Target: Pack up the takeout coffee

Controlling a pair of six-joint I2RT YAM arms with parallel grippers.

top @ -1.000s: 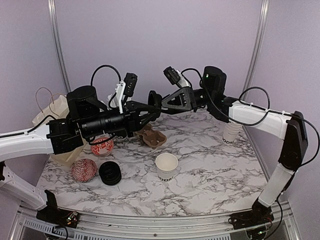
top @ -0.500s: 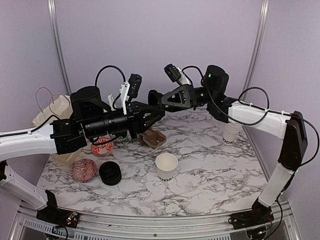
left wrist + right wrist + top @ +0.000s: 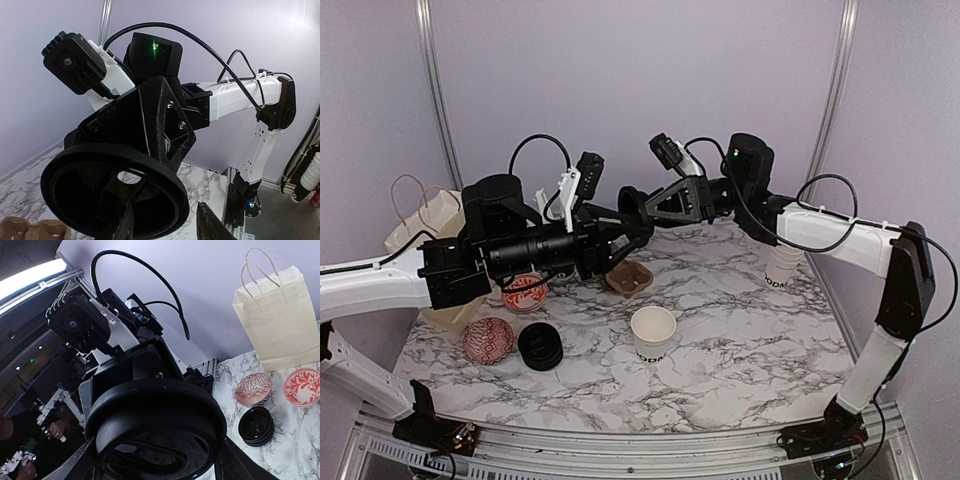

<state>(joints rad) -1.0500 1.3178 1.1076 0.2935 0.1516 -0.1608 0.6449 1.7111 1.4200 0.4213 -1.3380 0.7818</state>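
Apparently the right fingers (image 3: 75, 467) clasp the black lid (image 3: 155, 425) mid-air, with the left fingers (image 3: 210, 227) parted off it; a weak pinch could drop it, missing the lidless cup (image 3: 653, 333) on the desk (image 3: 740, 330).

Both arms reach in over the back of the table (image 3: 740, 330), where the left tool (image 3: 636, 232) and right tool (image 3: 638, 205) meet nose to nose at a black lid (image 3: 115, 195), closing off the air above the cardboard carrier (image 3: 628, 278). Lower down, the front and right of the marble lie open around a lone open cup (image 3: 653, 333) near the centre. The left side is crowded: a red bowl (image 3: 488, 340), a stack of lids (image 3: 540, 347) just beside it, a second red bowl (image 3: 525, 293) behind, and a paper bag (image 3: 420, 225) at the far edge beneath the left arm. A stack of cups (image 3: 782, 268) stands under the right arm at the right rear.
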